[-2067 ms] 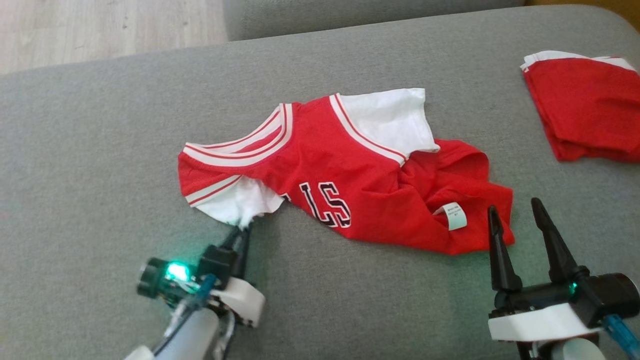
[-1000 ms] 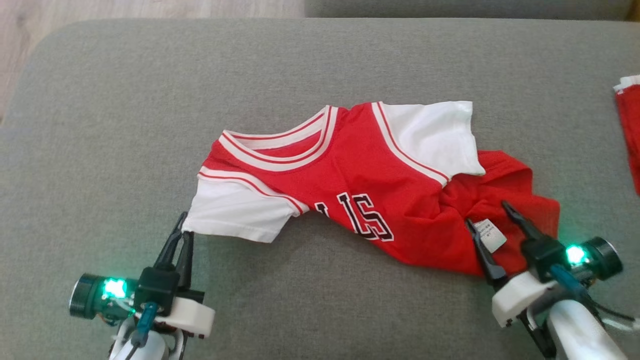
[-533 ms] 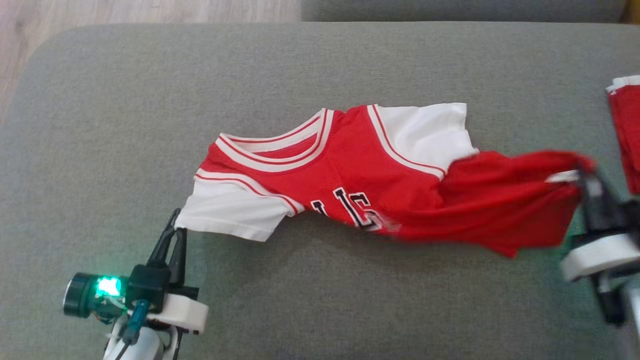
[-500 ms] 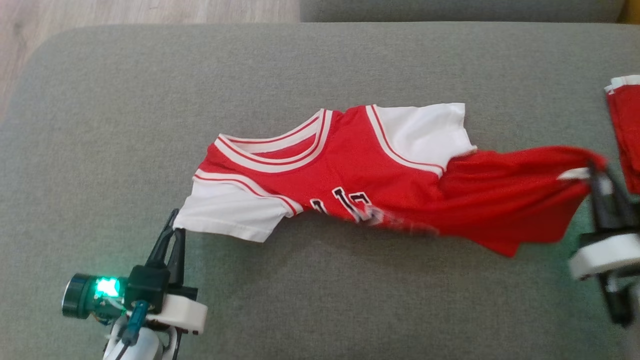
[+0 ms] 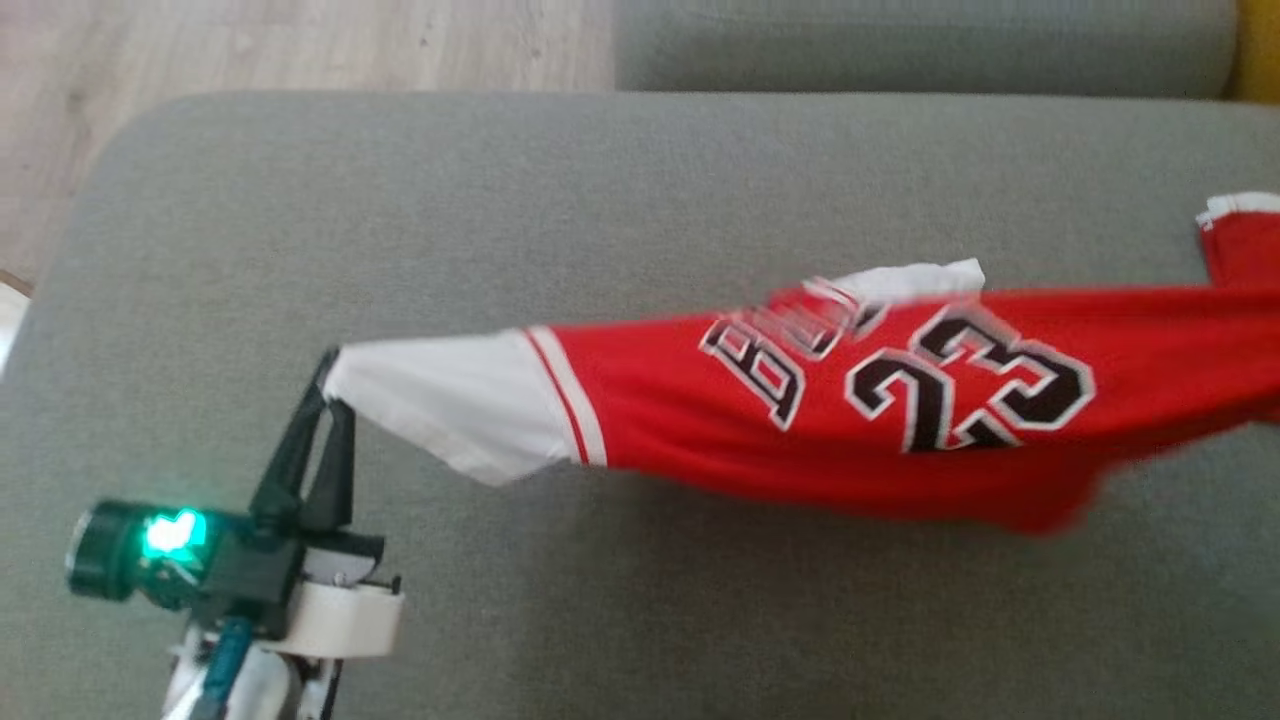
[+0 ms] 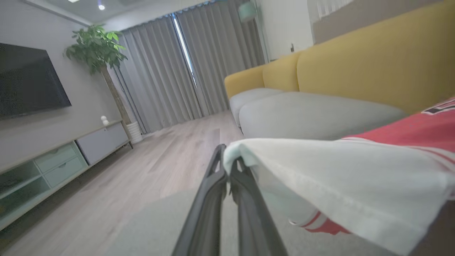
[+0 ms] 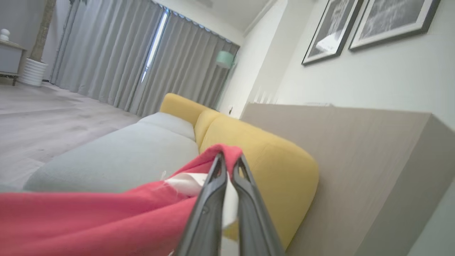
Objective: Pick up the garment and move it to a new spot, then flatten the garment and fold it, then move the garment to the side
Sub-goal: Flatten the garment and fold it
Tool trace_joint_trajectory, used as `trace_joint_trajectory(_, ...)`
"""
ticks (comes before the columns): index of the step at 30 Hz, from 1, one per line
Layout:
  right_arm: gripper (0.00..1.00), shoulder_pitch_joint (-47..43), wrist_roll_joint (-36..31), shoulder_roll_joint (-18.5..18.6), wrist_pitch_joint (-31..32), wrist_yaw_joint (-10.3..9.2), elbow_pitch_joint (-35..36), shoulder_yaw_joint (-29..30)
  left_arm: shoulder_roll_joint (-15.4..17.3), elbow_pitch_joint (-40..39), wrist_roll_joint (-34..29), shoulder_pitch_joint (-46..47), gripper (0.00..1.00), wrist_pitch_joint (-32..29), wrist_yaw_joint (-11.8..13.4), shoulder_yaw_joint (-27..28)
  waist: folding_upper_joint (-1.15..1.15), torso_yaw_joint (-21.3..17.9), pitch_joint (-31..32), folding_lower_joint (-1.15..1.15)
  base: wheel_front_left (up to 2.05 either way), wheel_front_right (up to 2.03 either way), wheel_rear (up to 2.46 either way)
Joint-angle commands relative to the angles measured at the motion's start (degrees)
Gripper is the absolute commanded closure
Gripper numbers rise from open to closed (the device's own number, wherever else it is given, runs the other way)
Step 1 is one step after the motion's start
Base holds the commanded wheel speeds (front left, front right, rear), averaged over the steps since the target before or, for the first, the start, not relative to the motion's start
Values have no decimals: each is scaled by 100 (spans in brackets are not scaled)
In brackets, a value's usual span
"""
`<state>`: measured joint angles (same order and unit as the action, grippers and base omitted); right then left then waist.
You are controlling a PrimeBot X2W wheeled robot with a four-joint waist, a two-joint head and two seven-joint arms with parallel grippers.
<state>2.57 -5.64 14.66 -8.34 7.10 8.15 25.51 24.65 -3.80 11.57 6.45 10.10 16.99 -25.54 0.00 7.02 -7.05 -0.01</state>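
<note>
light, limp jersey (image 5: pixel 700 440) sags between left end effector (image 5: pixel 328 380) clamped on sleeve (image 5: pixel 450 400) and right end effector (image 7: pixel 229 160) clamped on hem (image 7: pixel 229 148).

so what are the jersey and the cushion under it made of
Jersey: thin, soft knit, probably polyester, matte red with a white sleeve; it sags and folds limply, though blur hides any weave. Cushion: grey woven upholstery fabric, matte, with a fine flecked texture.
</note>
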Motion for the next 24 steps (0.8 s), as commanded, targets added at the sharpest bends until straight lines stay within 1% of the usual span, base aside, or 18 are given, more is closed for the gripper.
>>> trace_joint_trajectory(1, 100, 74, -80, 227, 91, 39, 415, 44, 261, -418, -55, 152, 100, -82, 47, 331, 0, 56, 81, 1, 0, 0, 0)
trace_joint_trajectory(4, 100, 368, -201, 342, 334, 39, 714, 74, 410, -920, -126, 178, 100, -340, 20, 312, 0, 82, 128, 1, 0, 0, 0)
trace_joint_trajectory(7, 100, 859, -248, 471, 632, 39, 424, -273, 417, -1122, -55, 278, 100, -541, -128, 200, 0, 149, 63, 1, 0, 0, 0)
trace_joint_trajectory(10, 100, 1606, -240, 627, 808, 39, -401, -837, 348, -1043, 10, 493, 100, -659, -372, -14, 0, 269, -160, 1, 0, 0, 0)
trace_joint_trajectory(13, 100, 2426, -226, 684, 839, 39, -1466, -1435, 141, -789, 99, 801, 100, -632, -591, -215, 0, 452, -453, 1, 0, 0, 0)
trace_joint_trajectory(14, 100, 2426, -226, 684, 839, 39, -1466, -1435, 141, -789, 99, 801, 100, -632, -591, -215, 0, 452, -453, 1, 0, 0, 0)
trace_joint_trajectory(16, 100, 2942, -294, 710, 709, 39, -2209, -1672, -16, -558, 134, 1016, 100, -529, -699, -315, 0, 568, -639, 1, 0, 0, 0)
trace_joint_trajectory(17, 70, 3184, -355, 701, 589, 39, -2547, -1743, -91, -437, 145, 1111, 100, -464, -734, -350, 0, 608, -715, 1, 0, 0, 0)
trace_joint_trajectory(18, 0, 3391, -434, 687, 445, 39, -2852, -1792, -167, -317, 160, 1192, 100, -396, -759, -378, 0, 643, -776, 1, 0, 0, 0)
trace_joint_trajectory(21, 0, 3759, -575, 548, -23, 39, -3506, -1896, -338, 21, 186, 1363, 100, -182, -772, -402, 0, 673, -879, 1, 0, 0, 0)
trace_joint_trajectory(24, 0, 3726, -505, 367, -362, 39, -3852, -1896, -406, 327, 235, 1411, 100, 7, -742, -350, 0, 578, -875, 1, 0, 0, 0)
